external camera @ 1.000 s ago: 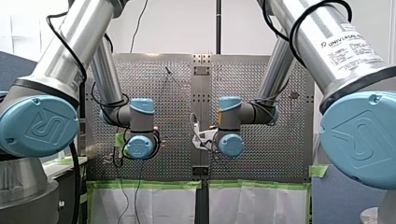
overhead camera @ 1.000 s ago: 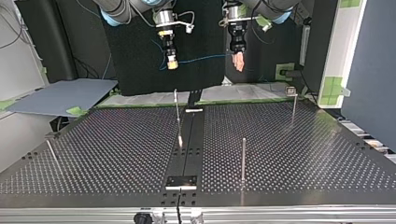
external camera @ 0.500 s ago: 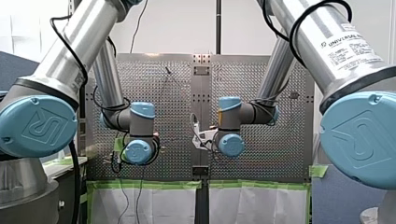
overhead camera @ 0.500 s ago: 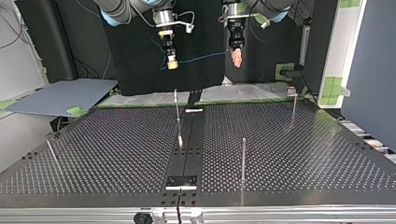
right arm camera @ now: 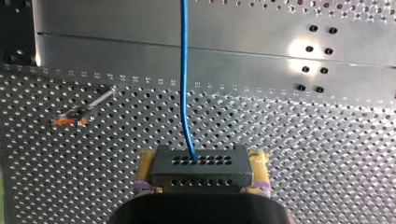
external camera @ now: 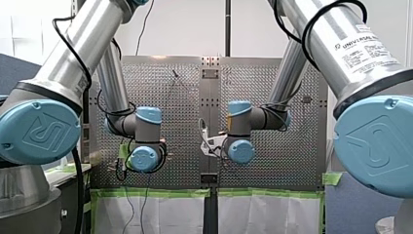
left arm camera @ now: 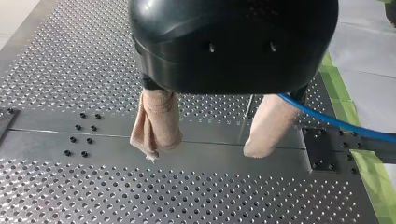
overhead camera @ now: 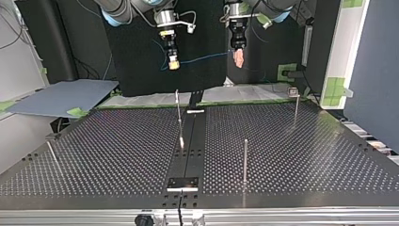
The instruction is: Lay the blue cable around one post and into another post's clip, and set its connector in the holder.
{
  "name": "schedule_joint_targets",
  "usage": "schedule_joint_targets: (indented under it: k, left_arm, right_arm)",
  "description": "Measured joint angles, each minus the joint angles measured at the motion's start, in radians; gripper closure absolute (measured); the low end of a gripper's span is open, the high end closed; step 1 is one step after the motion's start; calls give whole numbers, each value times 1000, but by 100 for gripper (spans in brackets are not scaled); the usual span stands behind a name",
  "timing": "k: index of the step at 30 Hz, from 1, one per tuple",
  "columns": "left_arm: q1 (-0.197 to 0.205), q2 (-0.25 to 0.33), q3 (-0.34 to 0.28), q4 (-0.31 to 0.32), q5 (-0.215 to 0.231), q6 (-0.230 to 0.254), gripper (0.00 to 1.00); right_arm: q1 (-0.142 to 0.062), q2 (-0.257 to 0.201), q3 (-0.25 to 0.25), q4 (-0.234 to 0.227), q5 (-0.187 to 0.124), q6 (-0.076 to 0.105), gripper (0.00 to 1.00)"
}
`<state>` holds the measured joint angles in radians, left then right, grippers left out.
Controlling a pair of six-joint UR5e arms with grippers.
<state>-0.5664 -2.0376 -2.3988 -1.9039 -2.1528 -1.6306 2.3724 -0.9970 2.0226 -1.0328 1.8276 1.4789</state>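
Right gripper (right arm camera: 202, 159): pinching connector (right arm camera: 201, 175). Left gripper (left arm camera: 201, 150): spread, cable (left arm camera: 327, 120) beside one pad. Advice: hold cable taut nearing post (overhead camera: 245, 160).

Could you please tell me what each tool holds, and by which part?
My right tool grips the connector by its sides; my left tool is open, gripping nothing.

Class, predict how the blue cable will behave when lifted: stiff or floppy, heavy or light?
Probably floppy: the blue cable curves where it leaves the connector held in my right gripper. Likely light: it looks thin beside that connector.
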Motion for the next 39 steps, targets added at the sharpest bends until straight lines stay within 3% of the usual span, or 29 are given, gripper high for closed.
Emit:
schedule_joint_targets:
  k: [4,7,16,27,33,39]
  left_arm:
    - [0,0,0,0,0,0,0]
    - [0,0,0,0,0,0,0]
    - [0,0,0,0,0,0,0]
    - [-13,8,-3,-13,-2,-13,0]
    - [-61,53,2,-60,-14,-61,0]
    - [-97,115,8,-122,-29,-123,0]
  right_arm:
    - [5,30,19,31,-9,24,100]
    - [6,44,23,63,-11,31,100]
    - [6,49,25,147,-11,34,100]
    - [6,44,19,157,-14,36,100]
    - [13,1,-6,168,-18,63,100]
    - [16,-61,-11,187,-48,104,100]
